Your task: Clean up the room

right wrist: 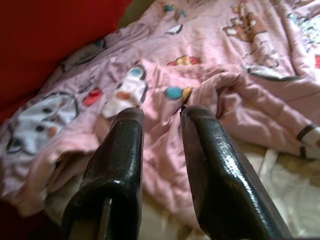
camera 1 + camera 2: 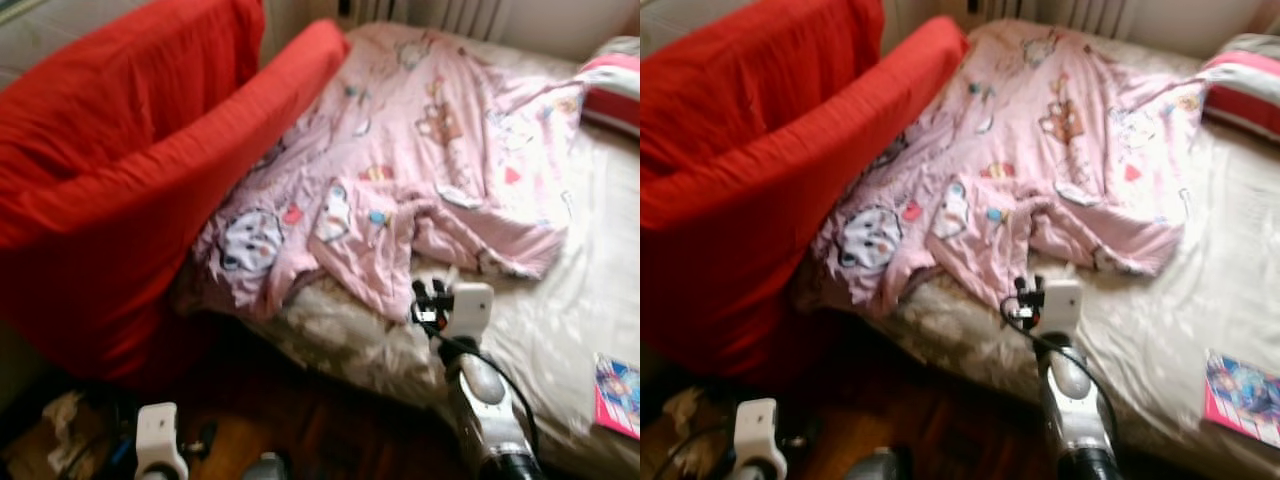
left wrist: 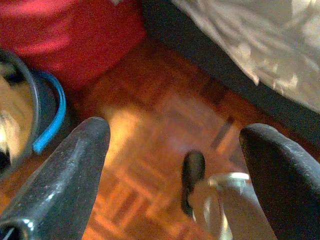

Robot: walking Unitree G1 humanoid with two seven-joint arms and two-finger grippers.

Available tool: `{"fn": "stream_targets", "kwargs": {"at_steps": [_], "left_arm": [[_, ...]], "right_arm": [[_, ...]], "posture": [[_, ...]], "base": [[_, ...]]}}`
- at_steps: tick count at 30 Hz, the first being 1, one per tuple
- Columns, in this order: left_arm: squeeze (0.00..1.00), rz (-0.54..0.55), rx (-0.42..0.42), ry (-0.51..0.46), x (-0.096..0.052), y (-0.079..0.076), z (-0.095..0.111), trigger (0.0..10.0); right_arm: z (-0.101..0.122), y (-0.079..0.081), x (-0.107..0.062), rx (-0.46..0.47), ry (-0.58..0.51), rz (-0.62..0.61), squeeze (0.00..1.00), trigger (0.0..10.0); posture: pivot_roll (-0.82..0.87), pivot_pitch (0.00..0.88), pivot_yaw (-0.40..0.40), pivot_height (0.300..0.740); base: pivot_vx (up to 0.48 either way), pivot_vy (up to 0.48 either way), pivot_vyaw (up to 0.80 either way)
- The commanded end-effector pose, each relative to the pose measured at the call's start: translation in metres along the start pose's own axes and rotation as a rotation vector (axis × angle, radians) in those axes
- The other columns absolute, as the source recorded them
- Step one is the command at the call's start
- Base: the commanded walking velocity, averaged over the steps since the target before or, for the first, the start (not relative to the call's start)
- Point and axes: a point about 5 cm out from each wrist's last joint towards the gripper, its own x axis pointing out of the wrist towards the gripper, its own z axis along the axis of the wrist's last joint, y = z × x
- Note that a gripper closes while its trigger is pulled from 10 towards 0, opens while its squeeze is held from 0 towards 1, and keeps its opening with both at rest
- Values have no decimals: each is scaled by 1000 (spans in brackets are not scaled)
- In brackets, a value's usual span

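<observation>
Little looked done: the pink quilt (image 2: 420,170) lay rumpled on the bed (image 2: 560,310), the right pincer (image 1: 161,150) nearly closed and empty above its edge, the left pincer (image 3: 175,175) open over the floor (image 3: 150,115).

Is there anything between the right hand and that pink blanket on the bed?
Nothing visible. The right hand is raised at the near edge of the pink blanket, its fingers a narrow gap apart and pointing at a fold. The magazine lies off to the right on the sheet, out of the path.
</observation>
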Motion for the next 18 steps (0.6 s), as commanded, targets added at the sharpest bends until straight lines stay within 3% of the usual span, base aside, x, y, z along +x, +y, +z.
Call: {"fn": "stream_targets", "kwargs": {"at_steps": [1, 13, 18], "left_arm": [[0, -9, -3, 34, -3, -4, -10, 10000], [0, -13, -17, 71, -1, -4, -14, 10000], [0, -16, -27, 69, 0, -4, -14, 10000]], "right_arm": [[-10, -11, -8, -4, 37, -33, 0, 10000], [-11, -8, -8, -21, 48, -7, 0, 10000], [-12, -6, -9, -29, 51, 9, 0, 10000]], "posture": [[115, 189, -21, 740], [113, 193, -23, 740], [113, 206, -25, 740]], "base": [[345, 0, 0], [349, 0, 0], [223, 0, 729]]}}
